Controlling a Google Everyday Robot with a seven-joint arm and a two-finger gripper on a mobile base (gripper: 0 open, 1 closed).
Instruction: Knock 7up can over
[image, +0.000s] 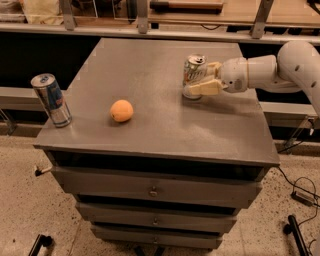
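The 7up can (193, 74), white and green with a silver top, stands on the right part of the grey cabinet top (150, 65), leaning slightly. My gripper (206, 78) reaches in from the right on a white arm. Its fingers are spread on either side of the can. The near finger (200, 90) lies along the can's base at the front. The far finger (213, 67) sits just behind the can's right side.
An orange (121, 110) lies left of centre on the top. A taller slim blue-and-silver can (51, 100) stands at the front left corner. Drawers fill the cabinet front (152, 190). Shelving runs behind, and cables lie on the floor at the right.
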